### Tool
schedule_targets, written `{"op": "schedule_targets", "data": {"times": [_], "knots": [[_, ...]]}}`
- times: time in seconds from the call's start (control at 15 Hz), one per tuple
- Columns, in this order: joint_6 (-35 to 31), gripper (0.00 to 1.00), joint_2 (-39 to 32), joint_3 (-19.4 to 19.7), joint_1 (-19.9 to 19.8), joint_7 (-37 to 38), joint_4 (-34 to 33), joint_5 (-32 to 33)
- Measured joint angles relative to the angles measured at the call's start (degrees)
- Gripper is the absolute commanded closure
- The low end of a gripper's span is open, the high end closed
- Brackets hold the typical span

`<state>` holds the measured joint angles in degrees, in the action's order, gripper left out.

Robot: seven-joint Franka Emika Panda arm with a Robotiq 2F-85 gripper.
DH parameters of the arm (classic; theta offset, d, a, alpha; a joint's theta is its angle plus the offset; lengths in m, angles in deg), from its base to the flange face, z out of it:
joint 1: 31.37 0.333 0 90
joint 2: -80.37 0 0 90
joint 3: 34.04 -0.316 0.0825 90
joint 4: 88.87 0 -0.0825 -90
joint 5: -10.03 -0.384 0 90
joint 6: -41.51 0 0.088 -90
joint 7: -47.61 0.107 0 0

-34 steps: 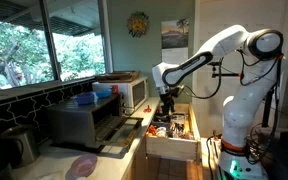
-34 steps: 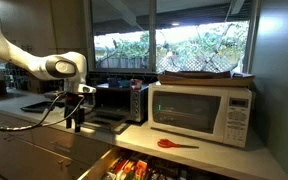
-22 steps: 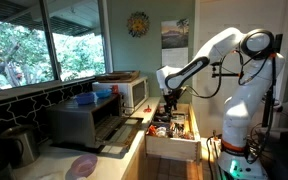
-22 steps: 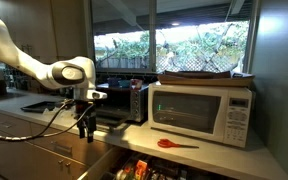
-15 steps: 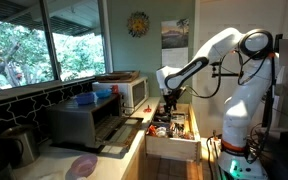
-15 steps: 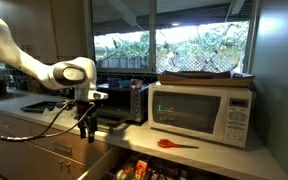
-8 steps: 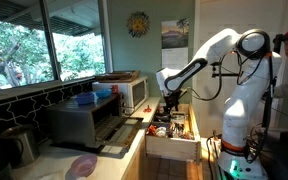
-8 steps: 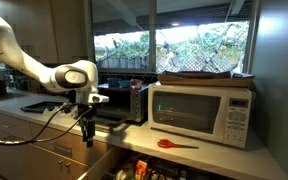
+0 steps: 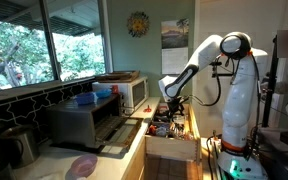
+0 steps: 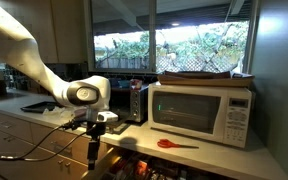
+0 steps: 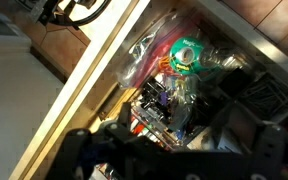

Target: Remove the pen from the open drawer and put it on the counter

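Observation:
The open drawer [image 9: 176, 140] of pale wood is pulled out under the counter [image 9: 112, 158] and is full of mixed, cluttered items [image 11: 174, 85]. It also shows at the bottom edge of an exterior view [image 10: 134, 170]. I cannot pick out the pen among the clutter. My gripper [image 9: 167, 106] hangs low over the drawer's contents, fingers pointing down [image 10: 92, 152]. In the wrist view its dark, blurred fingers [image 11: 174, 155] stand apart with nothing between them, just above the items.
A white microwave [image 10: 206, 112] and a toaster oven [image 9: 84, 122] stand on the counter. A red utensil [image 10: 174, 144] lies before the microwave. A pink plate [image 9: 82, 165] lies at the near counter end. Windows run behind.
The arm has moved along the counter and lowered, bringing the gripper down close to the drawer's contents. Nothing was taken hold of.

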<state>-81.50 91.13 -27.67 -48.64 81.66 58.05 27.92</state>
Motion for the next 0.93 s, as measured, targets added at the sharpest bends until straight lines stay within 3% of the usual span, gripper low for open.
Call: {"op": "schedule_targets", "data": {"times": [0.4, 0.67, 0.93], "knots": [[0.0, 0.0, 0.0, 1.1, -0.3, 0.9, -0.1, -0.2], [-5.2, 0.0, -2.4, 5.5, -3.5, 4.8, 0.4, 1.5], [-13.8, 0.0, -7.0, 8.1, -6.7, 16.4, -1.0, 16.4]]}}
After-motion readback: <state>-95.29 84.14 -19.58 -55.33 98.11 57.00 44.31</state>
